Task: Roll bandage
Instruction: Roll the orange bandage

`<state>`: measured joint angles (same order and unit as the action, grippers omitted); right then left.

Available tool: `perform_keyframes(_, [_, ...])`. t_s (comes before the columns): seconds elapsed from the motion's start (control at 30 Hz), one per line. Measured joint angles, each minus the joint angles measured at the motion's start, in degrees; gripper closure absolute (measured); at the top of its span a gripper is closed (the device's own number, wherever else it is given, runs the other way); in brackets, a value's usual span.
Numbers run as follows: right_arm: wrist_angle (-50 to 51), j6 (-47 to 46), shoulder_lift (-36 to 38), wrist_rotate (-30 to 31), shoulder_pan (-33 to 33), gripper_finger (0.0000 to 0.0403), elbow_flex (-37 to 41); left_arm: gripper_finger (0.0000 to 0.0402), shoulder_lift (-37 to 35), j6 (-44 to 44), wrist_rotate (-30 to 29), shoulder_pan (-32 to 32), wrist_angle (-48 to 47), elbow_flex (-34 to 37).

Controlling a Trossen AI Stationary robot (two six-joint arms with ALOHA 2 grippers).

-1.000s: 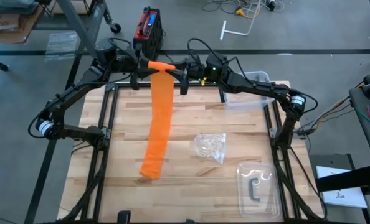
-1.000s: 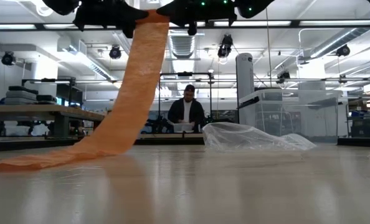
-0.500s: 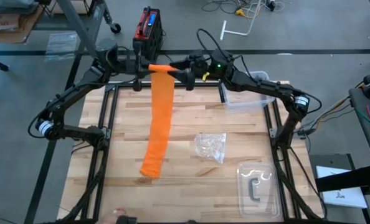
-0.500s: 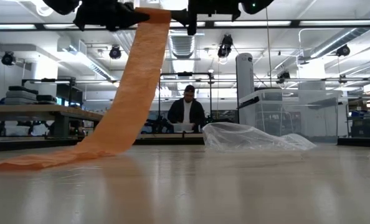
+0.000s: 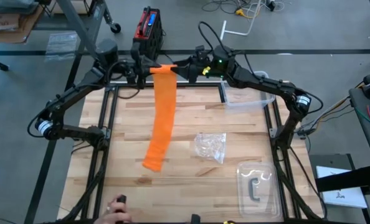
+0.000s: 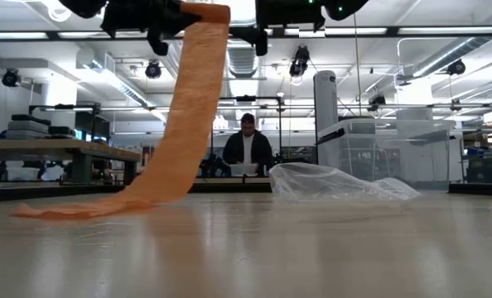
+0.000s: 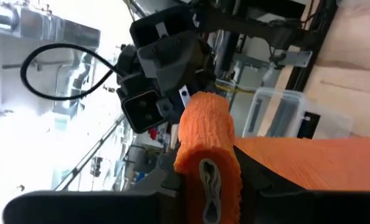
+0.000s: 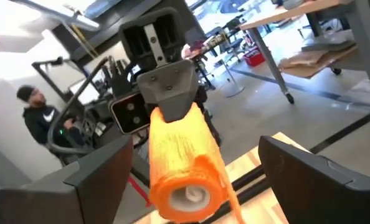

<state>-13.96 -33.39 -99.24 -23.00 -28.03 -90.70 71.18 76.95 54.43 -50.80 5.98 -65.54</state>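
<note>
Orange fabric, the bandage (image 5: 159,118), hangs as a long flat band from a small roll held high over the far edge of the wooden bench (image 5: 191,180). The left gripper (image 5: 145,68) has its jaws clenched on one end of the roll; in the left wrist view the rolled end (image 7: 205,158) sits squeezed between that arm's own dark fingers. The right gripper (image 5: 184,70) faces it from the other side, jaws released and spread wide on either side of the roll without pressing it, as the right wrist view shows with the roll's round end (image 8: 182,171) sitting in the gap. From the roll the band drops down and forward toward the middle of the bench, where its loose tail (image 6: 72,210) lies flat on the wood.

Just beside the tail, on the right arm's side, lies a crumpled clear plastic wrapper (image 5: 210,147). Nearer the front right corner rests a clear plastic tray (image 5: 256,185) with a dark piece inside. A clear container (image 5: 247,96) stands at the far right, under the right arm. Beyond the bench, in the low view, a person (image 6: 247,149) sits in the room behind.
</note>
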Motion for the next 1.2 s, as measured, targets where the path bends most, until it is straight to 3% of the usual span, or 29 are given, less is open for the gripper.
perform_keyframes(0.3, [0.0, 2.69, -0.09, -2.04, 0.2, 0.0088, 0.0, 0.0336, 0.0, -1.94, -1.38, 0.33, 1.0, 0.0])
perform_keyframes(0.5, [0.17, 22.2, 0.2, -2.9, 0.94, 0.009, 0.0, 0.0351, 0.0, -17.29, -0.96, 0.5, 3.06, 0.0])
perform_keyframes(0.73, [2.71, 36.45, 0.24, -2.43, 1.86, 0.01, 0.0, 0.0349, -0.13, -37.22, -0.97, 0.48, 9.72, 0.0])
perform_keyframes(0.83, [2.67, 38.16, 0.24, -0.57, 2.03, 0.0112, 0.0, 0.0349, -0.24, -45.58, -0.96, 0.46, 12.09, 0.0])
perform_keyframes(1.0, [1.29, 36.26, 0.25, 4.16, 1.83, 0.0179, 0.0, 0.0346, -0.34, -51.07, -0.98, 0.46, 12.0, 0.0])
perform_keyframes(1.2, [2.08, 37.63, 0.57, 3.93, 1.95, 0.0344, 0.0, 0.0345, -0.37, -54.26, -0.96, 0.46, 12.45, 0.0])
